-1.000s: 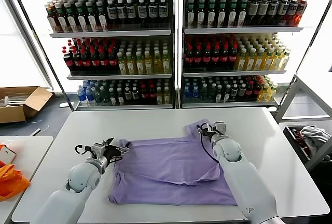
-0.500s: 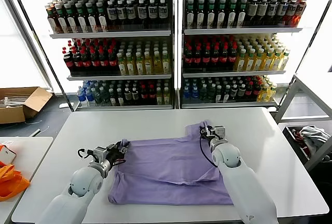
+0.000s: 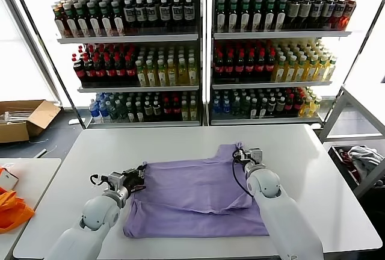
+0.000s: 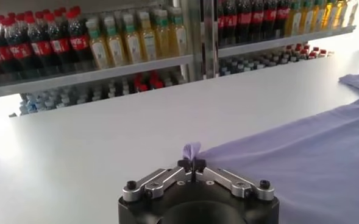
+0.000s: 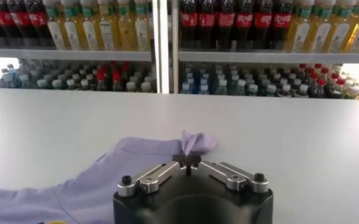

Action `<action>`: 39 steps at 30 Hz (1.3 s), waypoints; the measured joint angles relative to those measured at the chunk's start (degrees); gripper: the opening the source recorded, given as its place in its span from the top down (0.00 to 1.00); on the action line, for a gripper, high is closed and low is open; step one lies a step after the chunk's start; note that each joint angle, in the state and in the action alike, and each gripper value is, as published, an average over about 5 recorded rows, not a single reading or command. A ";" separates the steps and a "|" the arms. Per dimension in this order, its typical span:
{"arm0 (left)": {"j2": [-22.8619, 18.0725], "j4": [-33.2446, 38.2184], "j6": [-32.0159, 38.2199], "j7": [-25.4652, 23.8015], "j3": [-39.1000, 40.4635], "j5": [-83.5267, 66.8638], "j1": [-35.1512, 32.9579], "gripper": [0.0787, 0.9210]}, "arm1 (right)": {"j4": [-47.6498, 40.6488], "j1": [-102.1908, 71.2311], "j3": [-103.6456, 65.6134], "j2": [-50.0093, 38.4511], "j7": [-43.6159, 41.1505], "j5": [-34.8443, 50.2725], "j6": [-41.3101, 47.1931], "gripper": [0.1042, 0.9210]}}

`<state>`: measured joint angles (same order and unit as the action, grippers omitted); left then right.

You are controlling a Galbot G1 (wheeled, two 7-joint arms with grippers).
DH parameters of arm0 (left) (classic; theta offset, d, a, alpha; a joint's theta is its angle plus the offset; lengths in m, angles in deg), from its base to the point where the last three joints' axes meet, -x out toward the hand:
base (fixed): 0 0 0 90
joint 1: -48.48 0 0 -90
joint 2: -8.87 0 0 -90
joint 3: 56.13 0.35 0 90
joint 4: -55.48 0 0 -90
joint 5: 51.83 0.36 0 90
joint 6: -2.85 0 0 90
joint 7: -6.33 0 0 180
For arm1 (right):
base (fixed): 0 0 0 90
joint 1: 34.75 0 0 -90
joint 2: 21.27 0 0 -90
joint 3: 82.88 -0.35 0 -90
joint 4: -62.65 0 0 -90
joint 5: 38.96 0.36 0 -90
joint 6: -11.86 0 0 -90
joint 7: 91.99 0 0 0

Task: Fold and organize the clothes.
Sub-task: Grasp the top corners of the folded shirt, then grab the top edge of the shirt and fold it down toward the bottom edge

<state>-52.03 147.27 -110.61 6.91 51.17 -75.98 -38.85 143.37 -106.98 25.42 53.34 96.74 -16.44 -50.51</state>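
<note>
We see the lavender T-shirt [image 3: 195,203] spread on the white counter [image 3: 180,142]. Left gripper [image 3: 137,177] has its fingers pinching the shirt's left far corner; right gripper [image 3: 242,154] has its fingers pinching the right far corner, cloth poking up between them.

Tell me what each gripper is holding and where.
Both hold the purple T-shirt: left gripper pinches its left edge, right gripper pinches its far right corner.
</note>
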 measured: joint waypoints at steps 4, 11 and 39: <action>0.21 1.30 1.34 -0.17 -0.68 0.28 -0.72 0.99 | 3.26 -0.85 -0.74 -0.17 -0.11 -0.68 -0.44 0.99; 0.80 4.68 3.08 -0.26 -2.24 0.80 -2.66 0.99 | 9.87 -3.36 -1.89 -0.92 0.31 -1.80 -0.83 0.99; -1.21 16.77 8.13 -2.71 -8.52 9.73 -21.16 0.99 | 32.34 -31.66 -10.73 1.61 4.60 -8.47 -1.76 0.99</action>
<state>-53.24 164.04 -102.49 4.20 42.66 -66.26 -60.01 175.72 -138.64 14.69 54.94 101.34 -24.91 -52.27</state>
